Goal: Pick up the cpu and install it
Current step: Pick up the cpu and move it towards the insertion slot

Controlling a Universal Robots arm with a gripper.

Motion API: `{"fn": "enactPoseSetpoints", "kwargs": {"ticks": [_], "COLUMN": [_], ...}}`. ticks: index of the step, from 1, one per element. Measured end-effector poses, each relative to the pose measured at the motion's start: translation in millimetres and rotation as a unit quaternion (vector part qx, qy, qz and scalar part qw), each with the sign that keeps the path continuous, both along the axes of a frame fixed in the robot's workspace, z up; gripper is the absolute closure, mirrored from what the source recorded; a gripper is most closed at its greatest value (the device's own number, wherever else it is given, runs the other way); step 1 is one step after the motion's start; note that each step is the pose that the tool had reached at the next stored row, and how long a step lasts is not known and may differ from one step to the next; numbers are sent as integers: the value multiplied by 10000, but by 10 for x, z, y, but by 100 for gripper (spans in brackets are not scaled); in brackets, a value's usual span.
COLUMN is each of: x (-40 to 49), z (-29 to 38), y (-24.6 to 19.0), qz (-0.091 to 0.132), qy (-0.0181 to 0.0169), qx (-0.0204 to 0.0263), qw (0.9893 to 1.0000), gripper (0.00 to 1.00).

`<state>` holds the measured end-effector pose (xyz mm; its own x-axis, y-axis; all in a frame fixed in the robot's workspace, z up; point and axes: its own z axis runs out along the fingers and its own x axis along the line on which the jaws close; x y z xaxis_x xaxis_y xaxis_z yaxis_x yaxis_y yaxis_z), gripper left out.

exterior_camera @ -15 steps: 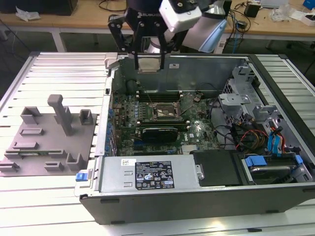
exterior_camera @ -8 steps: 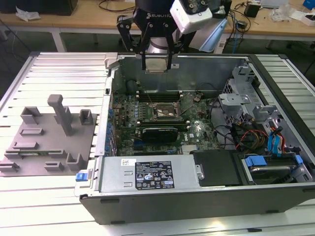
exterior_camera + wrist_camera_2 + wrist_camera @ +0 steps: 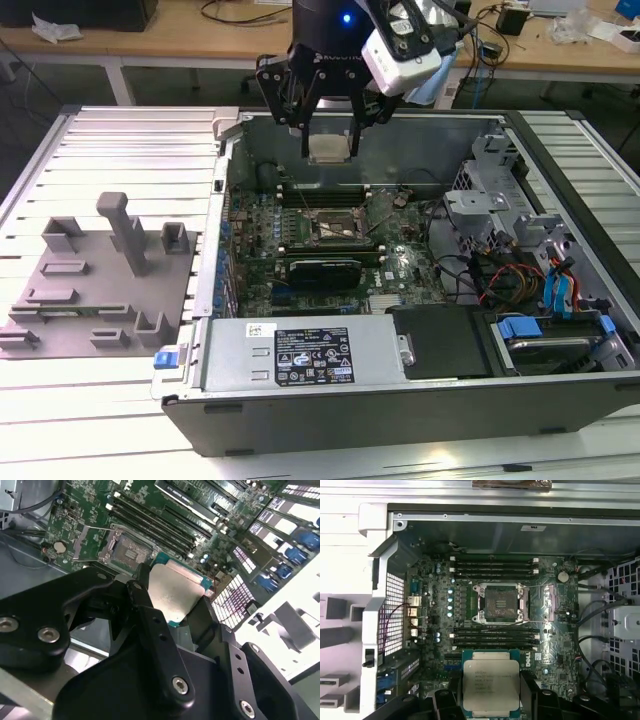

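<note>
Silvery cpu (image 3: 491, 686) in black pincer (image 3: 331, 149)

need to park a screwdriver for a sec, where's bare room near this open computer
On the exterior view's left, the ribbed table is bare beyond the grey holder tray and again on its near side, beside the computer case. Inside the case is crowded: circuit board, cables, and the claw holding the chip above.

This looks like a robotics lab or electronics workshop. An open computer case (image 3: 400, 410) lies on a ribbed metal table (image 3: 130, 140) beside a grey moulded holder (image 3: 70, 300). Behind stand wooden benches (image 3: 170, 40) strewn with cables (image 3: 232, 12), perhaps test gear.
</note>
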<state>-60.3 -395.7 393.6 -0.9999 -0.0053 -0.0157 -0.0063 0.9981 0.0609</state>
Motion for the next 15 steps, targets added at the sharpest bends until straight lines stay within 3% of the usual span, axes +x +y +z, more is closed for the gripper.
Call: {"fn": "enactPoseSetpoints", "kwargs": {"ticks": [5,15], "x": [1,10], "z": [-121,-353], "y": [85,167], "qz": [1,11], "qy": [0,0], "qx": [-1,-1], "qw": [10000,10000], "gripper": [45,45]}}
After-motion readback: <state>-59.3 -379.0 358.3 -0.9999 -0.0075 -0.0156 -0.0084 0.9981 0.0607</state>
